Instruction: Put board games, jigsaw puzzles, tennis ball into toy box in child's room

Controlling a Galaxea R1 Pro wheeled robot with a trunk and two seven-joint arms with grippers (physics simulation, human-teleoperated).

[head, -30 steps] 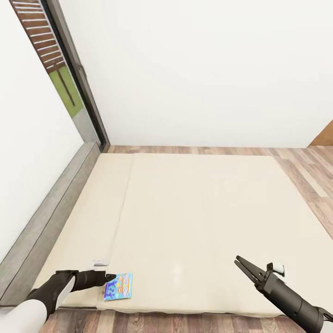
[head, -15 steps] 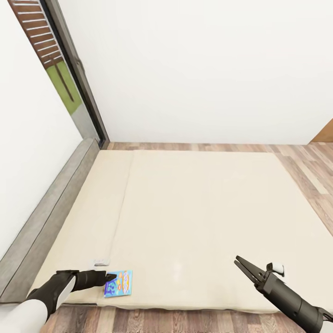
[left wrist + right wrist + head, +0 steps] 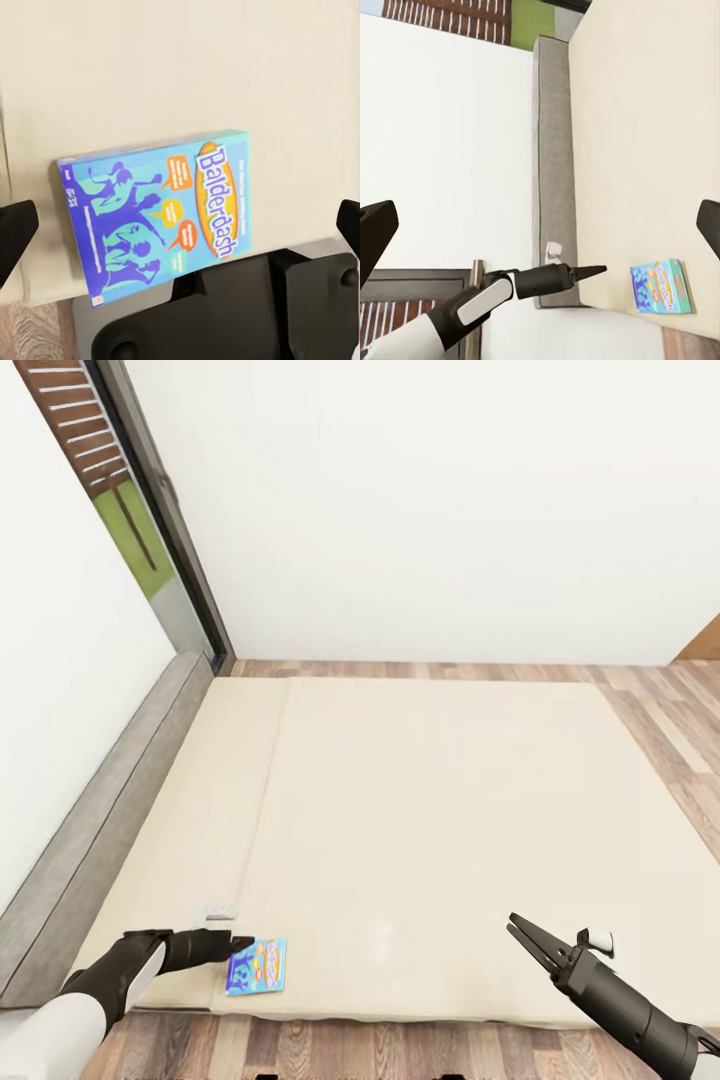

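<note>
The left gripper (image 3: 238, 941) hangs low over the near corner of the bed (image 3: 450, 810). In the left wrist view its two fingers stand far apart at the frame's edges with nothing between them — jaws wide. Just ahead of the tips, and straight in line with the gap, lies the small blue board game (image 3: 157, 214), flat on the beige mattress close to its near edge, cover up, the word "Balderdash" readable. In the head view the fingertips sit just beside the box (image 3: 256, 966) at its left upper corner; whether they touch it cannot be told.

The right gripper (image 3: 522, 935) hovers well apart from the box, over the mattress's near right part, its jaws spread in a narrow V and holding nothing.

Beyond the bed run the grey frame (image 3: 110, 820), the wood-plank floor (image 3: 660, 710), white walls and the dark-framed window (image 3: 150, 520).
</note>
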